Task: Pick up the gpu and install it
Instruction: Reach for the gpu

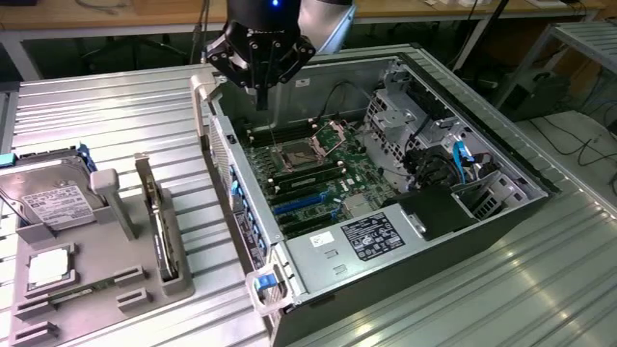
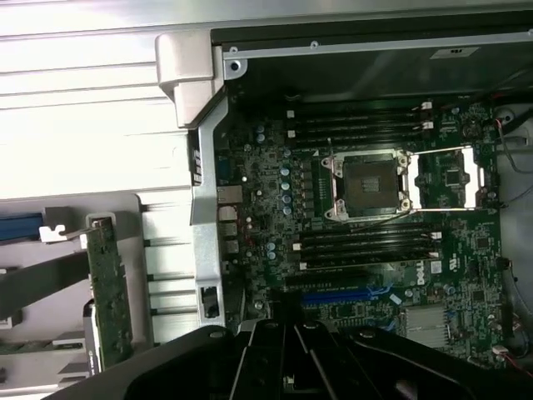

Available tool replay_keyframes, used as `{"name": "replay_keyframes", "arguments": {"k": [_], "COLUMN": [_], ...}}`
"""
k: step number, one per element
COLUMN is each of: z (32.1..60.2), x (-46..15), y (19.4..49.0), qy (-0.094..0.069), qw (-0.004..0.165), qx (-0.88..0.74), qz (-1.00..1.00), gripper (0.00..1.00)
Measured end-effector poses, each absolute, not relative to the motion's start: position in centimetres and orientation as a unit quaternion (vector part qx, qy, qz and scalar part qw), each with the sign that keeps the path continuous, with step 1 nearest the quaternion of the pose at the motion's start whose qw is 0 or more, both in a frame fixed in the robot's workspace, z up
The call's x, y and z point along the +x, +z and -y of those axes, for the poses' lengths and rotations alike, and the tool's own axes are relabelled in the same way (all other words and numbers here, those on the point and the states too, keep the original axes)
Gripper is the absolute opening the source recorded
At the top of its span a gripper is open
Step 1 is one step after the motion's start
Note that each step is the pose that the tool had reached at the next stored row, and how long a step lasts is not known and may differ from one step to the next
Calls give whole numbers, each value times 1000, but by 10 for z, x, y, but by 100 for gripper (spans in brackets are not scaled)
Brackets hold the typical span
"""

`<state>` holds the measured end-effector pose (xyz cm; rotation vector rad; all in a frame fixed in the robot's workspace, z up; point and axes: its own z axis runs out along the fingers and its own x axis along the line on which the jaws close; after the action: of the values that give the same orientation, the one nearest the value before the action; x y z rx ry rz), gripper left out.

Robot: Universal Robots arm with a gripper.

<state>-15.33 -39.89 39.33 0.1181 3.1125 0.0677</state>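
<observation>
the work surface is a ribbed metal table [image 1: 106,108], with wooden benches and loose cables behind it. an open computer case [image 1: 506,155] lies on its side in the middle of the table, so i look straight down onto the motherboard [image 1: 318,177]. on the board i can see the cpu socket [image 1: 294,155] with its retention frame flipped open, dark memory slots on either side of it, and blue expansion slots [image 1: 299,208] nearer the power supply [image 1: 371,235] with its white label.

the gripper [image 1: 260,100] hangs above the case at the edge that faces the exterior view's left, near the pale corner handle. its fingers look drawn together to a narrow tip and i see nothing between them. in the wrist view the gripper [image 2: 283,337] sits over the board beside the blue slots, with the socket [image 2: 366,185] a little way off.

the gpu [image 1: 154,217] is not in the case. it stands on its long edge in a slot of a grey holder tray [image 1: 130,293] on the table, at the exterior view's left, well apart from the gripper. in the wrist view the gpu [image 2: 108,283] shows as a slim green board, edge up, with a pale bracket end, just outside the case wall.

on the same tray the hard drive [image 1: 53,199] with a white label leans at the back, and a small square cpu chip [image 1: 48,267] lies flat in front of it.
</observation>
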Motion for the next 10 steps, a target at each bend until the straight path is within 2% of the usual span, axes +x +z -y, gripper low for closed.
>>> {"name": "replay_keyframes", "arguments": {"k": [10], "z": [399], "x": [-175], "y": [393], "qy": [22], "qw": [13], "qx": [38], "qz": [-999], "gripper": [11]}}
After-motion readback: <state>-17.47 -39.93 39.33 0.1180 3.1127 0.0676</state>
